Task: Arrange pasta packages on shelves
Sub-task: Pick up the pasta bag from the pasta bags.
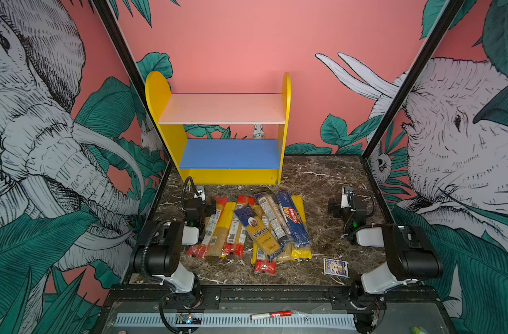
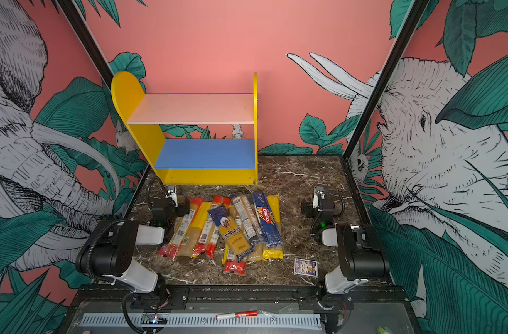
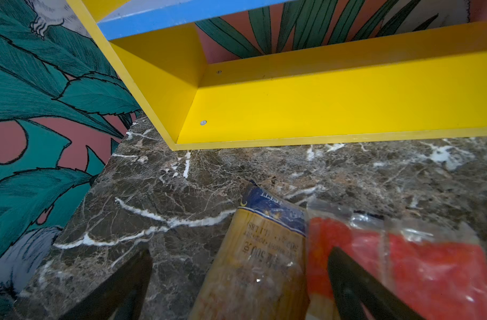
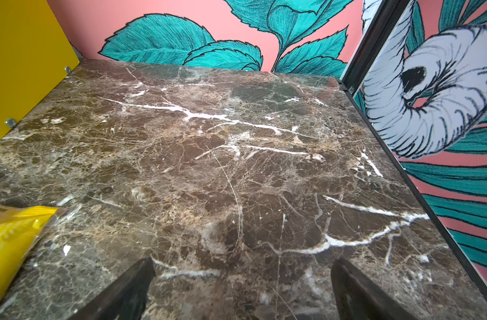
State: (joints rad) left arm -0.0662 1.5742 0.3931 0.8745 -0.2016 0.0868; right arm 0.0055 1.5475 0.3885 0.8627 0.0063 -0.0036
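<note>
The pasta packages [image 1: 255, 228] [image 2: 229, 228] lie in a loose overlapping pile mid-table: yellow, red-ended and dark blue wrappers. The shelves [image 1: 222, 108] stand at the back, with a bare pink upper board and a bare blue lower board [image 1: 229, 153]. My left gripper [image 1: 205, 202] [image 3: 239, 277] hangs open at the pile's far left end. Between its fingers lies a yellow packet with a blue end [image 3: 264, 249]; one finger sits over a red-ended packet [image 3: 403, 263]. It holds nothing. My right gripper [image 1: 343, 199] [image 4: 242, 282] is open over bare marble, right of the pile.
A small purple-blue card box [image 1: 335, 267] lies at the front right of the marble table [image 1: 319, 179]. A red and white marker [image 1: 271, 315] rests on the front ledge. Patterned walls close in both sides and the back. The shelves' yellow base [image 3: 320, 110] stands close ahead of the left gripper.
</note>
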